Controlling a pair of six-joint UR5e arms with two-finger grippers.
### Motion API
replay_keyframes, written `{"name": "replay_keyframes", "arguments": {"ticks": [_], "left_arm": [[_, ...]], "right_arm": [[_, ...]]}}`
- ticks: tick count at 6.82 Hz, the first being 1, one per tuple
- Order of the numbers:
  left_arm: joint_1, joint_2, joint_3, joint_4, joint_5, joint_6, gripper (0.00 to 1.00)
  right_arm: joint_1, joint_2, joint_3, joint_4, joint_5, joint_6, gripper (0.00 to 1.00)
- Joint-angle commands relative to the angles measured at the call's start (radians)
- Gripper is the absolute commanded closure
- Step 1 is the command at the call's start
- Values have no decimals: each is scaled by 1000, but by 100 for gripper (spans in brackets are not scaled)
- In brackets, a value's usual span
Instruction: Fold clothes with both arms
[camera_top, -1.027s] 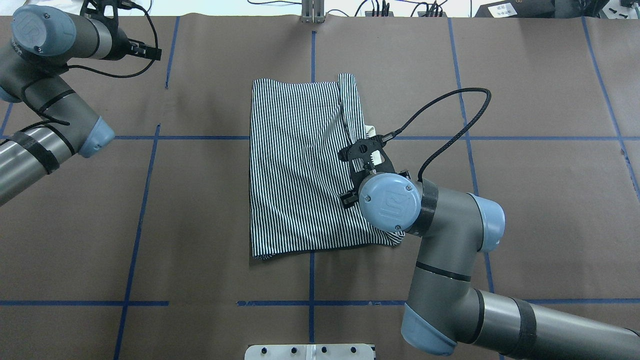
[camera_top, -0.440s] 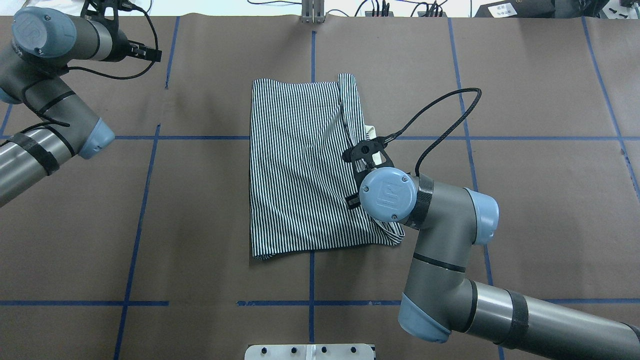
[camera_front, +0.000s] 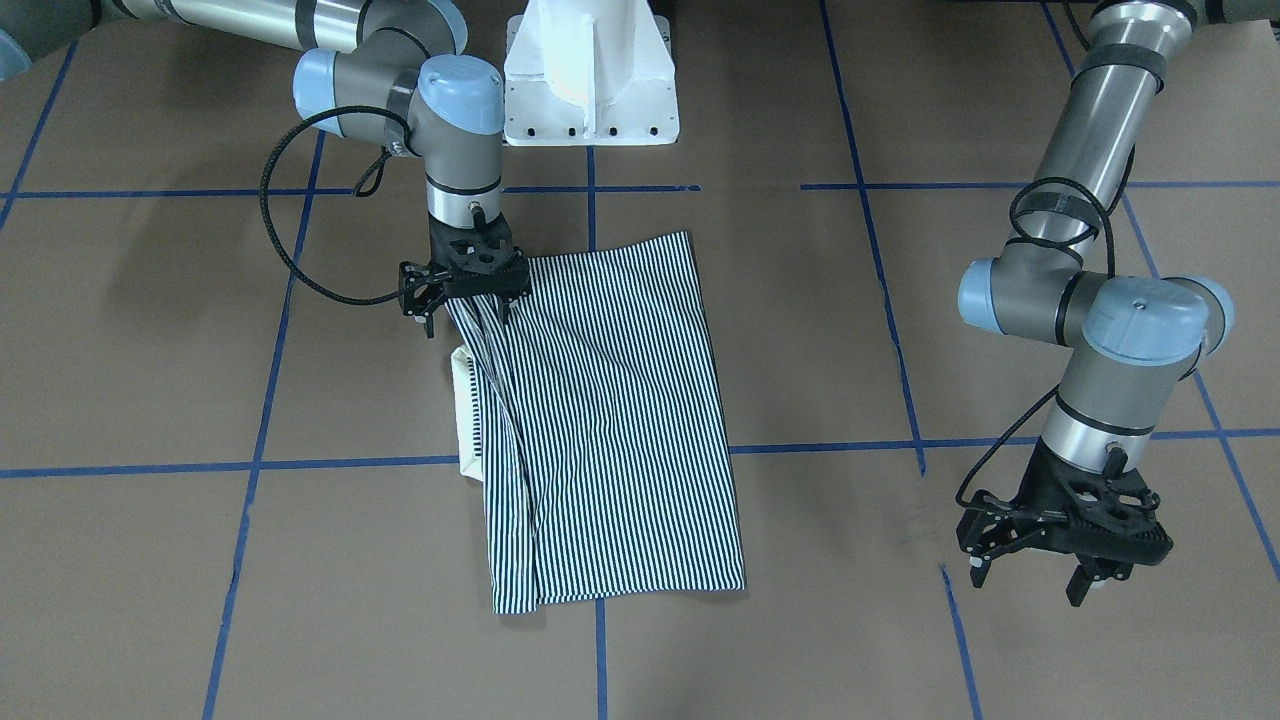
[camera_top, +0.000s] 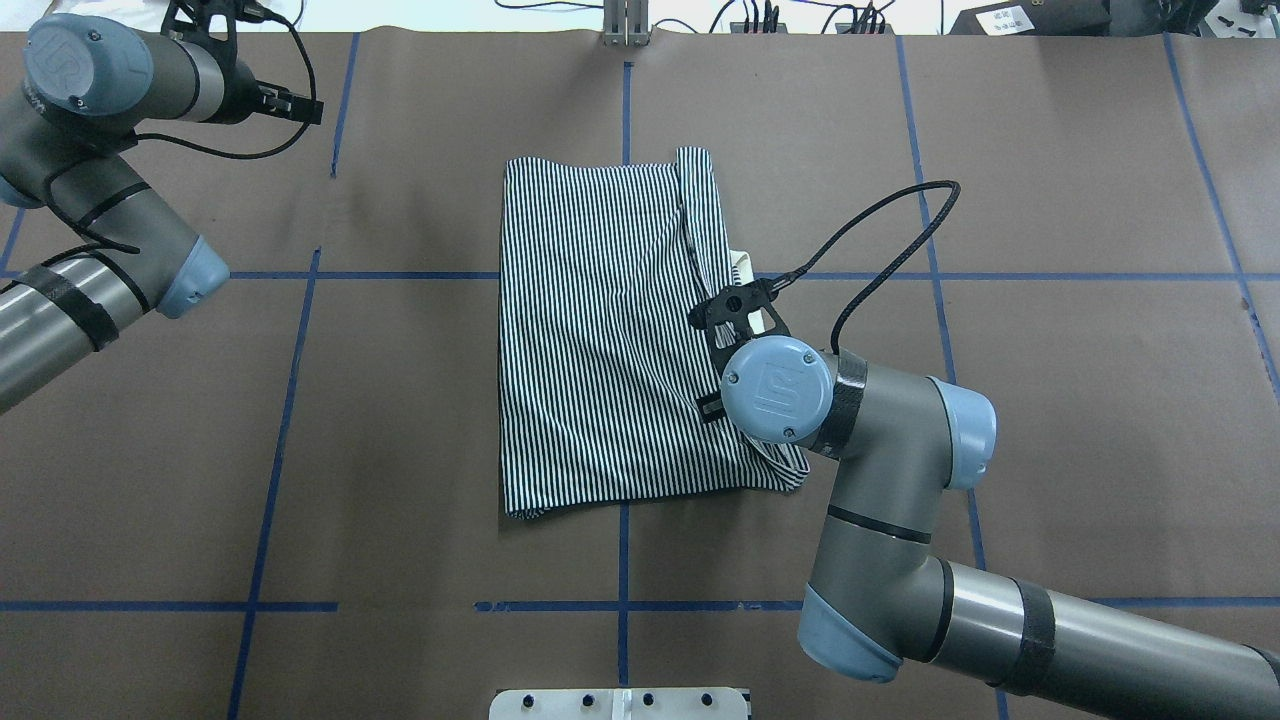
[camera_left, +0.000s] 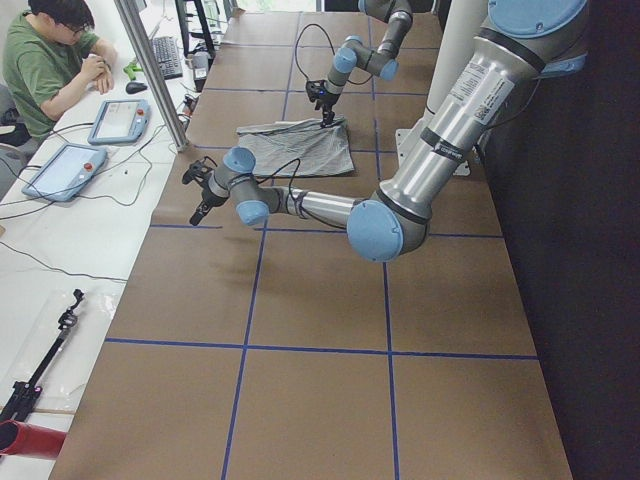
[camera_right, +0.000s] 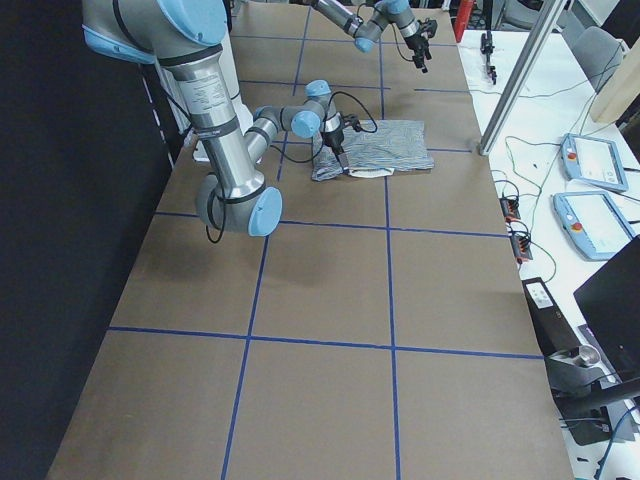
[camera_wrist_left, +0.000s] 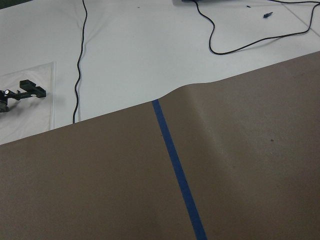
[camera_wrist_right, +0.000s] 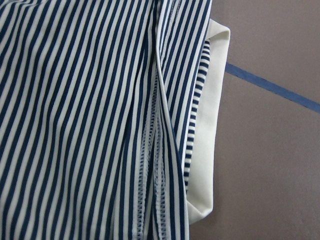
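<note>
The striped polo shirt (camera_front: 610, 400) lies folded into a long rectangle mid-table, also in the overhead view (camera_top: 600, 330). Its cream collar (camera_front: 462, 410) sticks out from the edge on my right arm's side; the right wrist view shows the collar (camera_wrist_right: 205, 150) and a folded hem close up. My right gripper (camera_front: 466, 320) is open, fingers pointing down at that edge, close to the shirt's corner nearest my base. My left gripper (camera_front: 1028, 580) is open and empty over bare table, well away from the shirt. The buttons and logo are hidden.
The brown paper-covered table (camera_top: 1050, 400) carries a grid of blue tape lines (camera_top: 620, 560). The white pedestal base (camera_front: 590, 70) stands at the robot's edge. A metal post (camera_top: 625, 25) and cables sit at the far edge. An operator (camera_left: 45, 60) sits beyond it.
My right wrist has dropped slightly and shifted a little toward the base along the shirt's edge. The shirt and the left arm have not moved.
</note>
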Motion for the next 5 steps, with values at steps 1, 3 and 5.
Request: {"name": "replay_keyframes", "arguments": {"ticks": [1,3,5], "left_arm": [[2,0,0,0,0,0,0],[2,0,0,0,0,0,0],[2,0,2,2,0,0,0]], "right_arm": [[-1,5,-12,3,4,-1,0],[-1,2,-12,1,20,-1,0],[1,-4,-12,-2,21,-3,0]]}}
